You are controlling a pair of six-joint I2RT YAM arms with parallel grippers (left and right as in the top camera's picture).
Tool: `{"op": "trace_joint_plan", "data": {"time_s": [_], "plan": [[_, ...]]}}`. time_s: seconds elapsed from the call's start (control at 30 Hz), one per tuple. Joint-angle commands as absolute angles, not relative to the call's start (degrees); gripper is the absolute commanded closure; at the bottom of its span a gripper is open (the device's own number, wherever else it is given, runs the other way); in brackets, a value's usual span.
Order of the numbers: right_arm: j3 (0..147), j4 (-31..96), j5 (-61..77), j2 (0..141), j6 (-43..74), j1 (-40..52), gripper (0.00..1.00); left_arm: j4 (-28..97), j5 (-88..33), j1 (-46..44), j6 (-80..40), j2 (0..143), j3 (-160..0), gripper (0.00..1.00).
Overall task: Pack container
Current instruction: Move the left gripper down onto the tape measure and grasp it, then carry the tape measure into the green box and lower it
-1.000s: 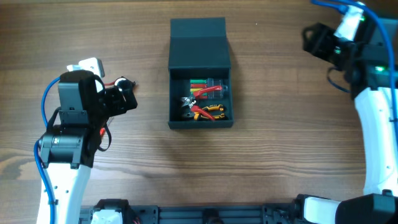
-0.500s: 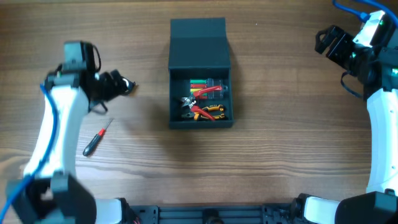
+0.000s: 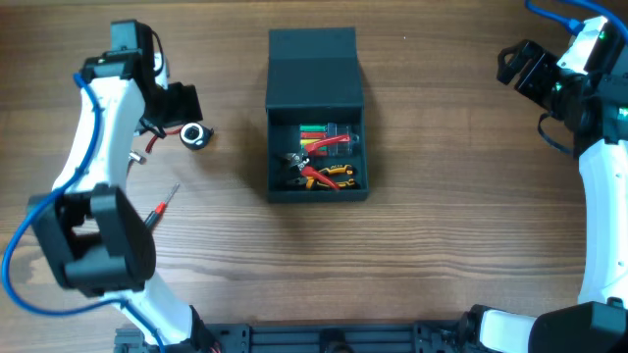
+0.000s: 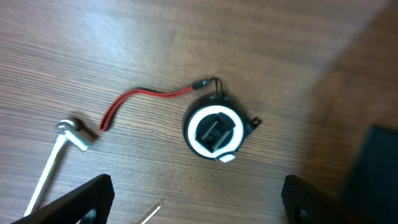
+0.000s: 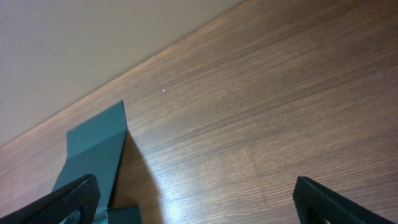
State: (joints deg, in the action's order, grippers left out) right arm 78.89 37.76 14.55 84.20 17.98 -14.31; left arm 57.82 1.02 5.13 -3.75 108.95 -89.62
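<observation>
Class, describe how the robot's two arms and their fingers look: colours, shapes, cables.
Left arm and right arm: white rounded shells, black joints and wrist housings. A blue cable runs along each. The fingers are black, matte and blunt-tipped.

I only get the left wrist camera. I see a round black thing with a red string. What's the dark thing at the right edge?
Observer: That's the box, its lid folded back, so it's open.
Operator: Anything inside?
Observer: Yes, pliers with red and yellow handles, plus green and red bits I can't identify.
Operator: Where's the other arm?
Observer: The right gripper is far right of the box, open and empty.
</observation>
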Motion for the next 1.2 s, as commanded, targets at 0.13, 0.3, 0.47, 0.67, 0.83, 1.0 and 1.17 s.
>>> {"op": "trace_joint_plan", "data": {"time_s": [0.13, 0.3, 0.47, 0.67, 0.83, 1.0, 1.17], "plan": [[79.2, 37.7, 14.6, 84.2, 18.2, -14.3, 0.0, 58.4, 1.0, 4.0, 8.3, 114.4, -89.8, 0.04], [79.2, 37.7, 14.6, 84.2, 18.2, -14.3, 0.0, 56.1, 4.7, 2.7, 10.3, 116.5, -89.8, 0.09], [79.2, 37.8, 14.6, 84.2, 18.2, -14.3, 0.0, 55.3, 4.2, 2.7, 10.4, 117.0, -89.7, 0.05], [79.2, 37.7, 14.6, 84.2, 18.2, -14.3, 0.0, 54.6, 0.7, 2.7, 18.1, 117.0, -89.6, 0.05], [79.2, 37.7, 14.6, 84.2, 18.2, -14.3, 0.0, 50.9, -0.3, 2.7, 19.6, 117.0, -89.6, 0.07], [79.2, 37.8, 14.6, 84.2, 18.2, -14.3, 0.0, 50.5, -1.0, 2.7, 20.6, 119.1, -89.6, 0.09], [79.2, 37.7, 14.6, 84.2, 18.2, -14.3, 0.0, 51.6, -1.0, 2.7, 20.6, 122.2, -89.6, 0.13]]}}
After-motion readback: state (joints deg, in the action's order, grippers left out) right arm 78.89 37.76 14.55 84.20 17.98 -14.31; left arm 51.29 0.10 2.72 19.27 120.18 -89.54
